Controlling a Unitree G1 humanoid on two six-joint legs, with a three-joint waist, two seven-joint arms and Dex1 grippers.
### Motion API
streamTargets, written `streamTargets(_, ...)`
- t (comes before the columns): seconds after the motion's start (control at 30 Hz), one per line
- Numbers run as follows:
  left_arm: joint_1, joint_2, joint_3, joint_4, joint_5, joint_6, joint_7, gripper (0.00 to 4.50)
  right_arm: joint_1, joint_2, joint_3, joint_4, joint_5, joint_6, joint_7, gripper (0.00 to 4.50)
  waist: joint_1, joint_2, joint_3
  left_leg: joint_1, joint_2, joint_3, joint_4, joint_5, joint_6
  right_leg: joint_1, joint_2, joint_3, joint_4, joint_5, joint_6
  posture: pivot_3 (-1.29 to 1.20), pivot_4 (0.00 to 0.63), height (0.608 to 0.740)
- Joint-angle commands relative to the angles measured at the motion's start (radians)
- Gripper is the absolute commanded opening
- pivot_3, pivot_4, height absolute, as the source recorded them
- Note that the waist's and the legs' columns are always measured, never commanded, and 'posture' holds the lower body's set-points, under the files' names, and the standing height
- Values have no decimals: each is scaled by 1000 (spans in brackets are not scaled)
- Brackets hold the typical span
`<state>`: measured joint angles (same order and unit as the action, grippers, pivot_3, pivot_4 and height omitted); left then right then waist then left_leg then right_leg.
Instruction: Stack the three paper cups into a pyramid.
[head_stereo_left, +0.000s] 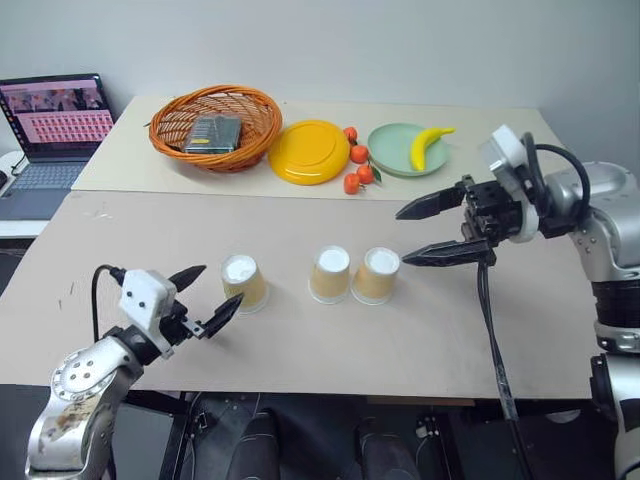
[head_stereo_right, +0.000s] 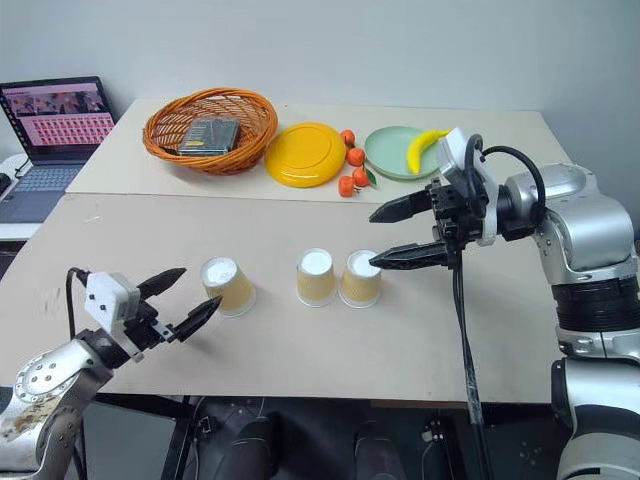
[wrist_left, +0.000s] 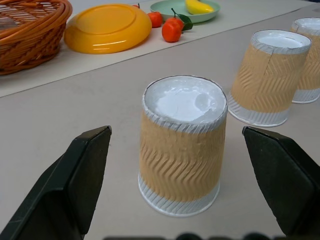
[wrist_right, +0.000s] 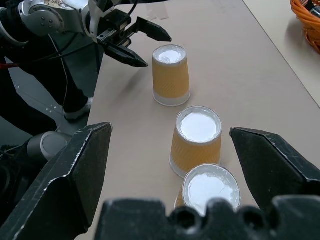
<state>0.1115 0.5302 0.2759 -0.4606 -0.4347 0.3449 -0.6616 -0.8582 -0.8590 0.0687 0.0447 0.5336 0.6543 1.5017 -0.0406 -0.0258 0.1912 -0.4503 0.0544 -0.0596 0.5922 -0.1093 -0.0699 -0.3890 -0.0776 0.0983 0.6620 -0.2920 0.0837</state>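
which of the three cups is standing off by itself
The tan ribbed paper cup nearest the left pincer; the other two tan cups stand side by side.

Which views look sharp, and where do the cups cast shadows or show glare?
Left eye view: even, soft light, the three paper cups sharp with faint shadows on the table. Left wrist view: nearest cup crisp, fingers slightly soft, mild glare on the yellow plate.

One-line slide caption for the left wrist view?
Open left pincer frames an upside-down paper cup, two more cups standing beyond on the table.
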Motion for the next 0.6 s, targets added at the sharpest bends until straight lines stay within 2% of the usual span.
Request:
streamTargets(0.03, -59, -12, -34, 28, 3, -26, 5, 4500, -17, -35, -45, -52, 27, 20, -4, 4425, 0, 0, 0, 0, 0, 0, 0, 0, 0, 0, 0, 0, 0, 0, 0, 0, 150, 732)
streamTargets(0.37, -180, -48, -85, 117, -9, -35, -4, 4500, -3, -57, -63, -87, 29, 42, -42, 4425, -1, 0, 0, 0, 0, 0, 0, 0, 0, 0, 0, 0, 0, 0, 0, 0, 150, 732)
streamTargets(0.47, -182, -52, -90, 125, -2, -45, -4, 3782, 3, -61, -67, -95, 31, 46, -50, 4500, -2, 0, 0, 0, 0, 0, 0, 0, 0, 0, 0, 0, 0, 0, 0, 0, 150, 732)
streamTargets(0.53, -178, -49, -91, 130, 8, -48, 1, 2927, 7, -65, -73, -100, 31, 47, -59, 4500, -1, 0, 0, 0, 0, 0, 0, 0, 0, 0, 0, 0, 0, 0, 0, 0, 150, 732)
streamTargets(0.6, -179, -43, -92, 138, 17, -52, 4, 2927, 10, -65, -76, -102, 28, 46, -70, 4500, -1, 0, 0, 0, 0, 0, 0, 0, 0, 0, 0, 0, 0, 0, 0, 0, 150, 732)
